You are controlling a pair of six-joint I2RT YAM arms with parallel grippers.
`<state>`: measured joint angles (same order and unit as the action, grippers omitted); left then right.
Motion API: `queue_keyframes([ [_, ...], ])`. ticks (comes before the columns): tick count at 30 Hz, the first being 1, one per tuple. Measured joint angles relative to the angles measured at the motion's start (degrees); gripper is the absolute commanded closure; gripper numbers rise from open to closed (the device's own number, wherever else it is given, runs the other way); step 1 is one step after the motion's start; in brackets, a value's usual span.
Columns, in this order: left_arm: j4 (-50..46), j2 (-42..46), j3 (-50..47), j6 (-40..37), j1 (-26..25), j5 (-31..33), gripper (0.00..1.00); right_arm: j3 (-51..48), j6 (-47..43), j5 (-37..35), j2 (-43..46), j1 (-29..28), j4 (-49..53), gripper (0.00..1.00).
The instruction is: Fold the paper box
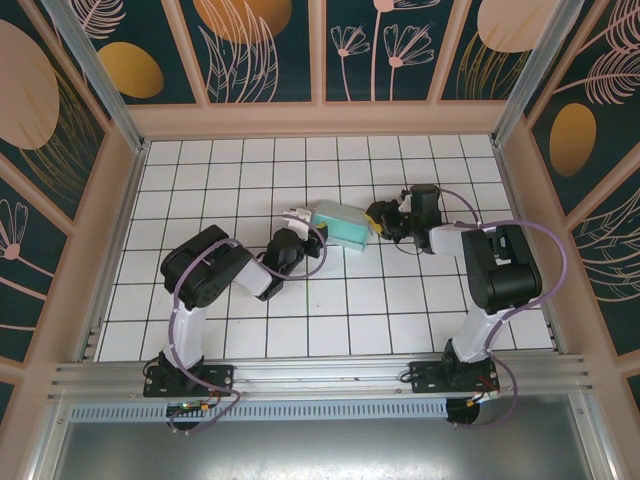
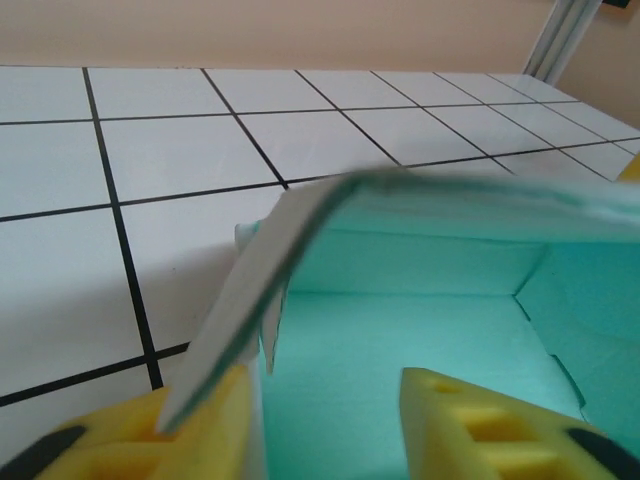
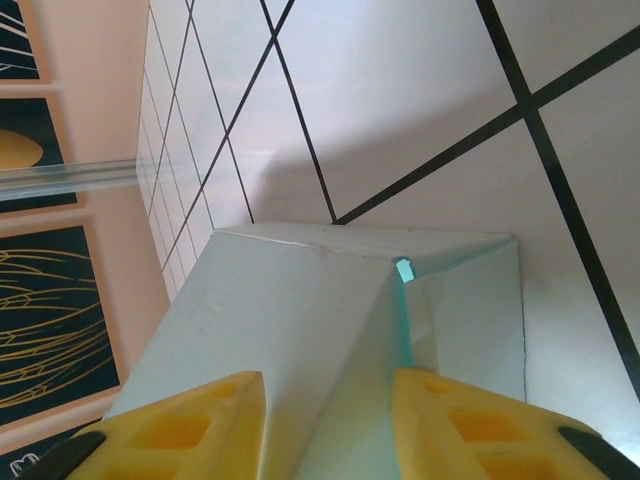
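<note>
Left claw (image 1: 303,218) is released: its yellow fingers (image 2: 470,425) stand well apart at the open end of the paper box (image 1: 347,225), and a loose flap (image 2: 280,270) droops down onto one of them without being pinched. Right claw (image 1: 380,218) is at the opposite end, with its fingers (image 3: 190,420) spread over a creased corner of the card, and I cannot tell whether it grips the card or only rests there. Partly folded, the paper box sits near the middle of the white tiled table (image 1: 250,160), between the two claws.
</note>
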<state>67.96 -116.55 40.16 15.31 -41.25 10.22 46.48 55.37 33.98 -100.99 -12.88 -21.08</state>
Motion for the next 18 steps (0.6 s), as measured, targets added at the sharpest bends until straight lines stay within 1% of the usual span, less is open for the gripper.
queue_keyframes([
  [1,0.20,0.37,-0.52,0.00,0.00,-0.22,0.51,0.11,-0.09,-0.11,0.02,-0.04,0.37,0.61],
  [3,0.83,1.27,-1.84,0.02,0.00,-0.72,0.45,0.28,-0.50,-0.22,0.04,-0.13,0.68,0.61],
  [5,1.03,2.67,-3.43,0.15,0.00,-1.22,0.41,0.42,-0.92,-0.59,0.15,-0.22,1.16,0.60],
  [6,1.01,3.39,-4.07,0.17,0.00,-1.33,0.33,0.42,-1.09,-0.79,0.24,-0.26,1.33,0.60],
  [7,1.01,4.39,-4.79,0.17,0.00,-1.62,0.31,0.46,-1.20,-1.03,0.35,-0.35,1.66,0.60],
  [8,1.09,5.40,-5.49,0.42,0.00,-2.01,0.22,0.52,-1.36,-1.18,0.44,-0.37,1.88,0.60],
  [9,1.36,6.25,-6.12,0.33,0.00,-2.19,0.18,0.61,-1.49,-1.20,0.46,-0.42,2.03,0.60],
  [10,1.77,7.41,-7.13,0.39,0.00,-2.47,0.08,0.66,-1.53,-1.22,0.46,-0.42,2.10,0.60],
  [12,2.29,9.68,-9.22,0.66,0.00,-2.82,0.02,0.72,-1.68,-1.29,0.46,-0.44,2.25,0.60],
  [15,2.05,13.42,-11.50,1.31,0.07,-4.13,0.01,0.74,-2.16,-1.40,0.46,-0.52,2.29,0.58],
  [18,2.32,16.76,-12.09,2.84,0.94,-8.07,0.01,0.79,-2.45,-1.40,0.50,-0.52,2.29,0.57],
])
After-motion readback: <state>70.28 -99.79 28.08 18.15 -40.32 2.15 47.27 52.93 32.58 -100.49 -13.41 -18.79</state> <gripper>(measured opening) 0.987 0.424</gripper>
